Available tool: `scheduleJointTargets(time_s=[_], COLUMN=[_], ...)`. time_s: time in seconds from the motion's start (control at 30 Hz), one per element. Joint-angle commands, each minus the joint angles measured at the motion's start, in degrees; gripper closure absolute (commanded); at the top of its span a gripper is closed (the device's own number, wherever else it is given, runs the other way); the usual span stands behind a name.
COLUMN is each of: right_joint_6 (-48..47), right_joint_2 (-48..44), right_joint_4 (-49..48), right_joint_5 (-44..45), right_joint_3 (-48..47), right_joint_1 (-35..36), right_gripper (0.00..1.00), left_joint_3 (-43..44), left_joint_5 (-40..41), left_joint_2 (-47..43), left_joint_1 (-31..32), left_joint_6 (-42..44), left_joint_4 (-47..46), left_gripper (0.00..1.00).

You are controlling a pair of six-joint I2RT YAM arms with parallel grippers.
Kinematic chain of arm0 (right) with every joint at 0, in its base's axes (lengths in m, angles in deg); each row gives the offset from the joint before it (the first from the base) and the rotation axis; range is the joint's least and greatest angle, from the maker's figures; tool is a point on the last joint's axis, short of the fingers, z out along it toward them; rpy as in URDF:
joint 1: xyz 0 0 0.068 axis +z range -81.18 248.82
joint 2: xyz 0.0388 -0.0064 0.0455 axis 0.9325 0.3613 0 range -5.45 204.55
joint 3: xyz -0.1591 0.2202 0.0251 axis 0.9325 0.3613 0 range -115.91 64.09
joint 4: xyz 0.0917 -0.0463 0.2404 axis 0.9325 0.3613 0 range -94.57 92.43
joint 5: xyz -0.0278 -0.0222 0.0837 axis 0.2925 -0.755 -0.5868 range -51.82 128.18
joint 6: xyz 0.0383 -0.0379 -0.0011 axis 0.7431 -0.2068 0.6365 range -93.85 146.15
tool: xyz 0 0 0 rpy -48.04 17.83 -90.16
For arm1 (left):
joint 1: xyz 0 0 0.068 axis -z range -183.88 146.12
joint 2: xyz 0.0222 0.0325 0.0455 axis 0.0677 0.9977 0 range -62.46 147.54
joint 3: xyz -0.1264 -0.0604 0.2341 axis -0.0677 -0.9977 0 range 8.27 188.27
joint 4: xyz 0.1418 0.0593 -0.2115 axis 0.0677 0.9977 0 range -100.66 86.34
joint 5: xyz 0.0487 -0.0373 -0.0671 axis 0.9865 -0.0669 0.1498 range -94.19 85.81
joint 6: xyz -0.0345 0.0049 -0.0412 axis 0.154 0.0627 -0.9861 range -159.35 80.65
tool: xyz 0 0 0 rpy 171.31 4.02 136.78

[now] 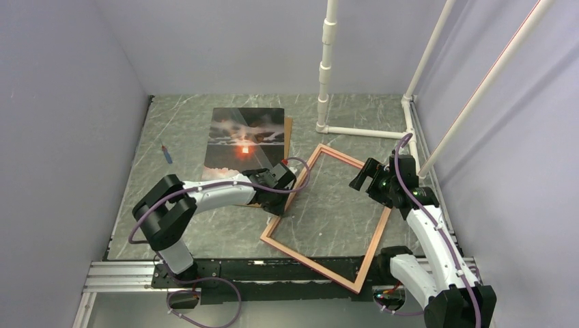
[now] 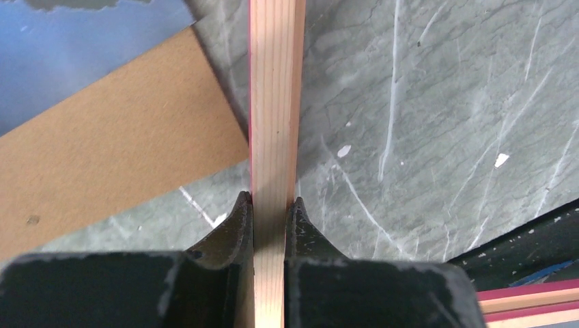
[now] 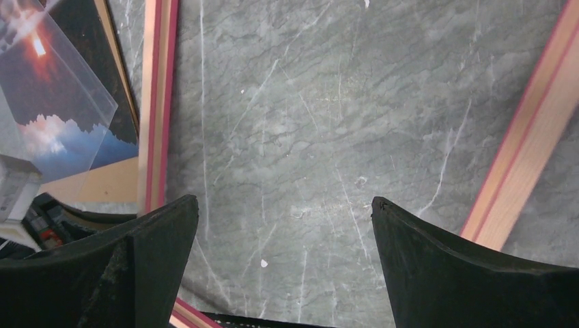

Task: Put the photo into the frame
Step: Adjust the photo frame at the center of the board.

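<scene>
The photo (image 1: 242, 142) lies face up at the back left of the table, under a clear sheet, with a brown backing board (image 1: 288, 137) beneath it. The frame (image 1: 375, 247), thin with reddish-pink wooden edges, lies empty and skewed at centre right. My left gripper (image 1: 285, 183) is shut on the frame's left rail (image 2: 275, 123), jaws pressed on both its sides. My right gripper (image 1: 363, 179) is open and empty, hovering over the frame's right side; its fingers (image 3: 423, 263) stand wide apart above bare table inside the frame. The photo also shows in the right wrist view (image 3: 51, 116).
A blue pen (image 1: 165, 153) lies at the far left. White PVC pipes (image 1: 326, 68) stand at the back right. The backing board (image 2: 102, 150) lies just left of the gripped rail. A black rail (image 1: 273, 270) runs along the near table edge.
</scene>
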Motion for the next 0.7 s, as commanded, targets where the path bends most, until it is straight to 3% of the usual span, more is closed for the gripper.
scheduleJointTargets(time_s=[0.0,0.27,0.67], right_joint_6=[-0.42,-0.25,0.76], right_joint_2=[-0.46,-0.60,-1.45], right_joint_4=[0.22,0.20,0.00], right_joint_5=[-0.34,-0.90,-2.34], right_joint_3=[-2.04,-2.32,-2.00], right_joint_1=[-0.17,-0.23,-0.16], right_gripper=[0.00,0.00,0.00], left_joint_3=[-0.16,-2.40,-3.16], left_joint_5=[5.10,7.95,11.08], left_joint_2=[-6.28,-12.85,-13.04], left_joint_1=[-0.29,-4.75,-8.15], left_joint_6=[-3.88,-10.01,-16.85], left_joint_4=[2.52,4.25,6.70], left_gripper=[1.00,1.00,1.00])
